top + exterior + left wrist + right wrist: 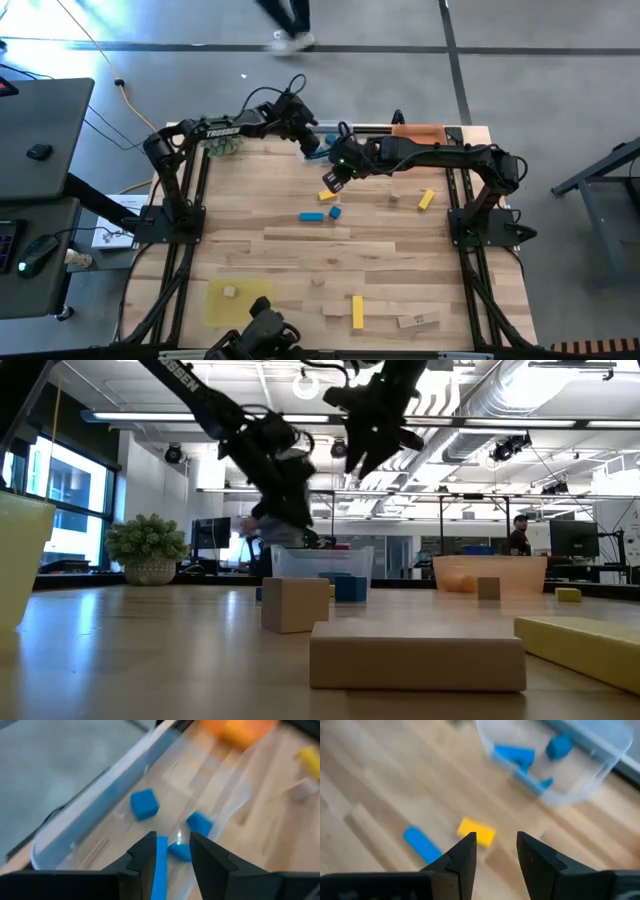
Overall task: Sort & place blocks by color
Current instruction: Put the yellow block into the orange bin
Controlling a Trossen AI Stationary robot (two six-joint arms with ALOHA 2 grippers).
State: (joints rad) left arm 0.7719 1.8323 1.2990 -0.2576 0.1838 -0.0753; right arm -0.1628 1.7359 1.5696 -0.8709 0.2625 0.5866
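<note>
My left gripper [172, 852] is open above the clear tray [325, 135] at the table's far edge. A blue bar [161, 867] stands in the gap, close to one finger. A blue cube [145, 803] and two more blue pieces [200, 823] lie in the tray. My right gripper [496, 847] is open and raised over a yellow block [476, 831], beside a blue bar [422, 844] on the table. In the high view it [333, 181] hangs just near of the tray. My left gripper has the blue bar's upper end [161, 850] beside the inner side of one finger [146, 854], with open room toward the other finger. I cannot tell whether that finger touches the bar. The gripper points slanting down into the tray.
An orange tray [418, 131] sits at the far edge, a yellow tray [250, 310] holding a wood cube [230, 291] near the front. Yellow bars [427, 199] [357, 311], wood blocks [394, 198] [415, 321] and a blue cube [334, 212] are scattered. A green plant ball [225, 147] sits far left.
</note>
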